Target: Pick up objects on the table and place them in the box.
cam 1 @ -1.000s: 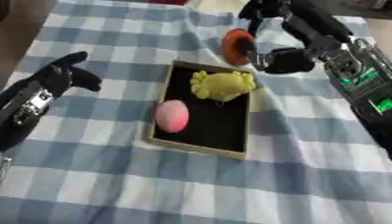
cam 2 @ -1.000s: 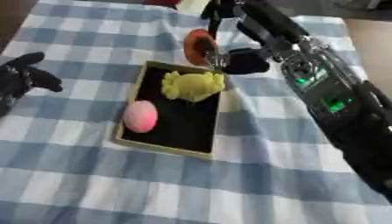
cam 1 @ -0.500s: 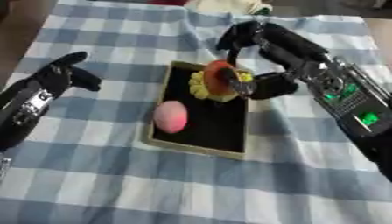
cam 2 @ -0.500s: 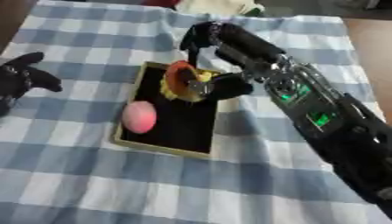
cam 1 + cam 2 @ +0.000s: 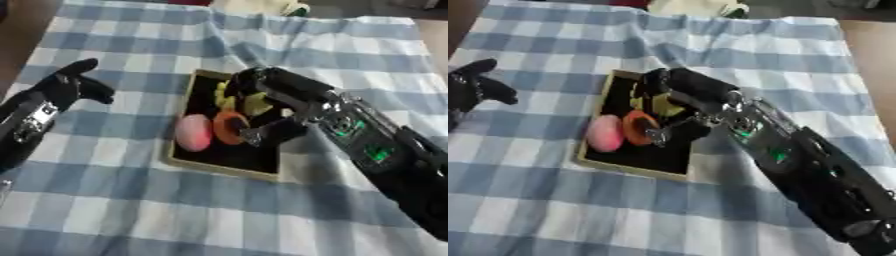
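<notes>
Covering the table, a blue-checked cloth point(image 5: 114, 200) lies under the box point(image 5: 188, 162).

Box point(image 5: 180, 150): shallow, tan-rimmed, black inside, lying flat on the checked cloth. Pink rounded object point(image 5: 192, 132): resting inside, at the box's left side. Orange round object point(image 5: 230, 127): inside, just beside the pink one. Yellow object point(image 5: 255, 103): inside at the far end, partly hidden.

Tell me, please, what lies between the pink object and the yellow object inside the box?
In the left eye view, the orange object lies between the pink object and the yellow object, at the right hand in the box.
</notes>
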`<state>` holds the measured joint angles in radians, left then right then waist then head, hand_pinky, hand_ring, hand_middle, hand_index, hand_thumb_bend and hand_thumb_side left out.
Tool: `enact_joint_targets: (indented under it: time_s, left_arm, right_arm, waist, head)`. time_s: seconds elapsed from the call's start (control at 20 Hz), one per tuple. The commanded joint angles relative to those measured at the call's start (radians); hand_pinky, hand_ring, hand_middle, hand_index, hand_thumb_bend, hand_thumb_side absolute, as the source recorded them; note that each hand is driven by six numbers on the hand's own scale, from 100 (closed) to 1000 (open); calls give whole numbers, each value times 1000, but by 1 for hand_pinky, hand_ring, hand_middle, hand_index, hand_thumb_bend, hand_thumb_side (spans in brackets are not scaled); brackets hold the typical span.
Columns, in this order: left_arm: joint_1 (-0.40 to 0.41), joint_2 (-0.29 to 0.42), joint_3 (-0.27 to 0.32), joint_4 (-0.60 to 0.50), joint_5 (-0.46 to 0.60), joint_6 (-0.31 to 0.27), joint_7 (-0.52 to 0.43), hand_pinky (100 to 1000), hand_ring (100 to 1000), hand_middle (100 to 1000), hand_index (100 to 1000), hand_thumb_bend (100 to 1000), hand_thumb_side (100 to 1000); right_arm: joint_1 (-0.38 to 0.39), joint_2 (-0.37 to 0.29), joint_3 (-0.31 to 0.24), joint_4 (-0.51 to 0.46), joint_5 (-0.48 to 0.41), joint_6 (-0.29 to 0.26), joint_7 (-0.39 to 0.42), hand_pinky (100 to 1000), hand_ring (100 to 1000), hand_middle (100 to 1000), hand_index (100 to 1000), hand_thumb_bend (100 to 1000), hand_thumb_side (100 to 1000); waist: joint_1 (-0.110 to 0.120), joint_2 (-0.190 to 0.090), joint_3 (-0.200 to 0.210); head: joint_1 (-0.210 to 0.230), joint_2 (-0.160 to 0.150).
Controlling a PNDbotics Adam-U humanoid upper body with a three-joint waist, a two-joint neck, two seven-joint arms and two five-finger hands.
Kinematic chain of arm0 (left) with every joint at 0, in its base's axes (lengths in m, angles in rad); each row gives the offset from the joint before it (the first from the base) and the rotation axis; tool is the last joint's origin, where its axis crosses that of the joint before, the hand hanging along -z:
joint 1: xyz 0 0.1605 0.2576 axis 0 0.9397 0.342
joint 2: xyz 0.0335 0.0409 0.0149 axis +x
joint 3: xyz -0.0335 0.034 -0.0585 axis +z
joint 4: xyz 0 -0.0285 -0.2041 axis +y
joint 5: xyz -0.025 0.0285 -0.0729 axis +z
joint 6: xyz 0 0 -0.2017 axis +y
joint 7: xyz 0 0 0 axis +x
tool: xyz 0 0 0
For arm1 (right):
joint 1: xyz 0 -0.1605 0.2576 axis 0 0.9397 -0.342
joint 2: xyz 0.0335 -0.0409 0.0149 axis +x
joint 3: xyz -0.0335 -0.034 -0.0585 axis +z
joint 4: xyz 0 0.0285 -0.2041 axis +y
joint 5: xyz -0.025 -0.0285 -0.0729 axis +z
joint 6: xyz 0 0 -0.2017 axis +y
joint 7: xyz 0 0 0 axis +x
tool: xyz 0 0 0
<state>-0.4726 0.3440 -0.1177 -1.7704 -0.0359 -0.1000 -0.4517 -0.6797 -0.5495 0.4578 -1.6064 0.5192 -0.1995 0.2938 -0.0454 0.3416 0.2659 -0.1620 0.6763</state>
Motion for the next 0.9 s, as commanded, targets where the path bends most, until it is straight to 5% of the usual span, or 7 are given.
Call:
enact_joint_targets:
  time_s: [0.05,0.2,0.45,0.75,0.9]
  left_arm:
    - [-11,10,8,-9,4,1,-2,960,756,714,1000,134,1000]
    - [-9,10,8,-8,5,2,-3,960,756,714,1000,134,1000]
    - [-7,11,8,-7,6,2,-2,959,757,714,1000,133,1000]
    - [-1,14,11,-6,7,2,0,959,758,714,1000,132,1000]
    - [1,15,13,-5,8,2,2,959,758,714,1000,132,1000]
  right_arm:
    - [-6,-3,2,7,24,-18,8,856,754,729,531,100,377]
    - [1,-2,3,9,43,-28,16,859,762,744,574,100,386]
    - [14,-16,-4,-5,96,-29,72,881,812,814,823,100,503]
    - [46,-54,-46,-55,148,2,125,892,830,838,914,128,587]
    - [61,-74,-73,-89,170,21,140,898,839,849,943,226,632]
  waist:
    - [3,-26,-1]
    - [2,-30,-3]
    - [3,-39,-8]
    - [6,-49,-17]
    - [5,-53,-17]
  head:
    - [-3,12]
    - [-4,22]
    - [-4,37]
    - [0,45]
    - [2,48]
